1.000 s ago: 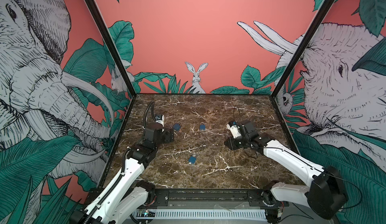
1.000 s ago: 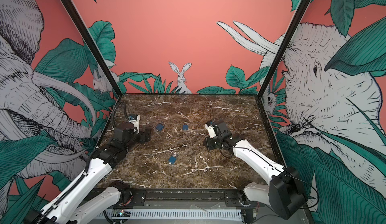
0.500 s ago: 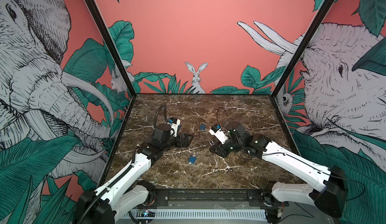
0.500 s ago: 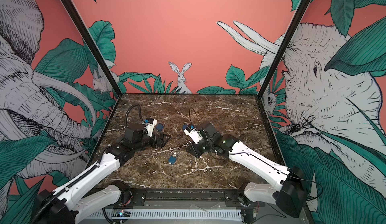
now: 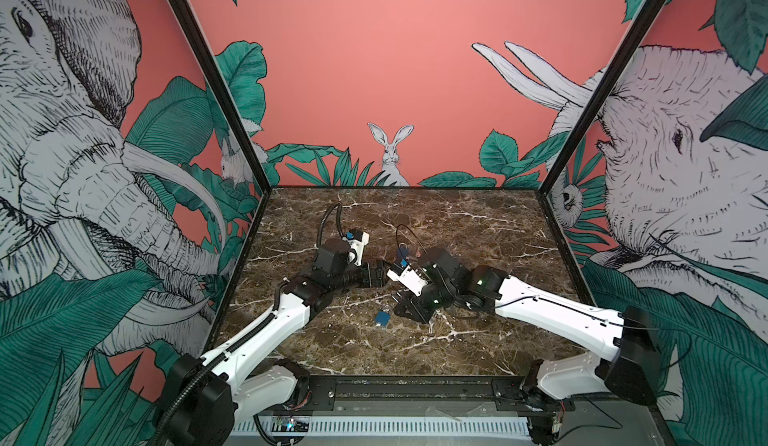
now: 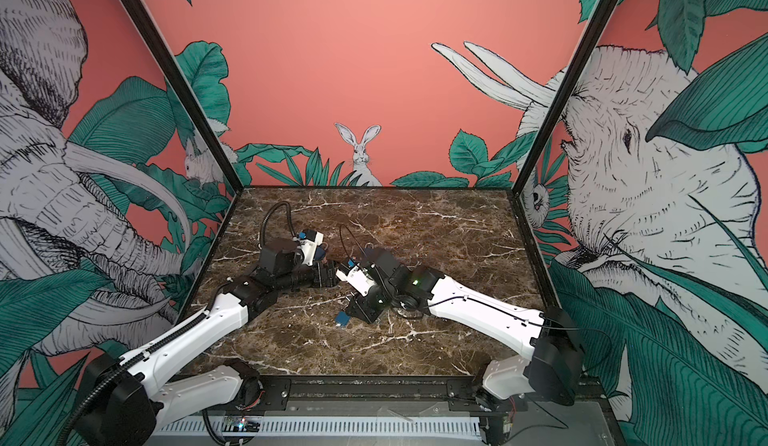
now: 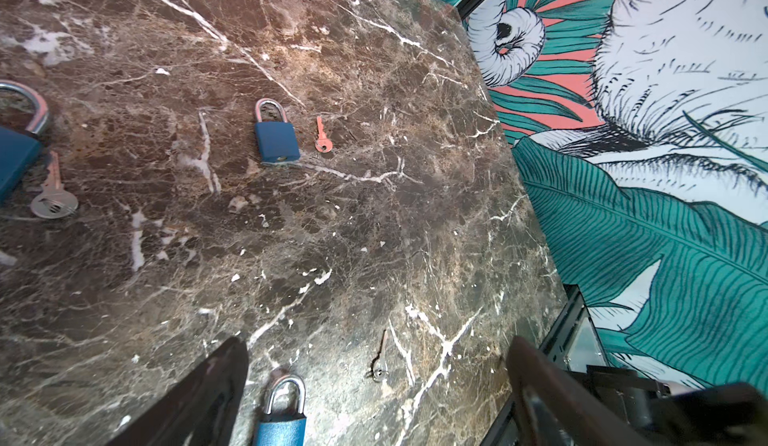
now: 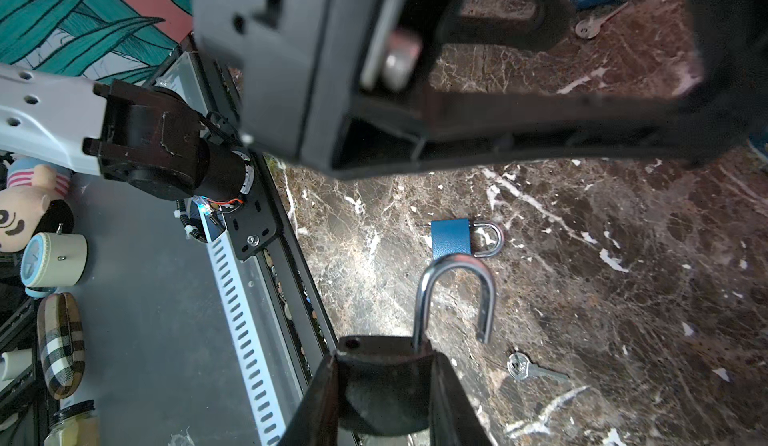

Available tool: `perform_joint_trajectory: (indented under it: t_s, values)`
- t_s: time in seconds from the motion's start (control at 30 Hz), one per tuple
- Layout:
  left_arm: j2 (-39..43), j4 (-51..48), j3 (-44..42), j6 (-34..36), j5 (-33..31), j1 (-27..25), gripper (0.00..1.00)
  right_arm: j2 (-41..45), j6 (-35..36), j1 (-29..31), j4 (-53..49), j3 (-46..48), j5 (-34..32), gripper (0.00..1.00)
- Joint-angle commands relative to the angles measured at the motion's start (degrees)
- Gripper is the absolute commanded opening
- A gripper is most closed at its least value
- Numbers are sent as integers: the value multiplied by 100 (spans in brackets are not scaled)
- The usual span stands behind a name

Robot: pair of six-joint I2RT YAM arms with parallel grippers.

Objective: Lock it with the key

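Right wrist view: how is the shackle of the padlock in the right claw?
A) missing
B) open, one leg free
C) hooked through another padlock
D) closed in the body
B: the shackle of the padlock in the right claw stands raised, its short leg clear of the body.

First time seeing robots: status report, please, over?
Left end effector open, empty. Right end effector shut on padlock, shackle open. Silver key on table, untouched. Both end effectors close together.

No legible text, brand, number or sign found. Any markings on padlock (image 7: pixel 276 140), key (image 7: pixel 323 136), clock (image 8: pixel 39 259) unreadable.
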State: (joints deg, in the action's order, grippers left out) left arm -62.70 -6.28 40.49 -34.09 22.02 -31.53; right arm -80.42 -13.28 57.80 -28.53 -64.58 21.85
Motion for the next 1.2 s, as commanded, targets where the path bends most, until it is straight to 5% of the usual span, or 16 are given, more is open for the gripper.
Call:
perform_joint_trajectory:
  t_s: [0.0,0.7,1.17]
  values:
    - [46,-141,107,-54,192,-33,96,-42,88,88,247,-238,52,0]
    - [-62,-705,186,105,195,-36,90,484,331,49,105,-267,-588,0]
    - [196,-714,250,12,-273,1,90,426,161,-56,285,-4,-173,0]
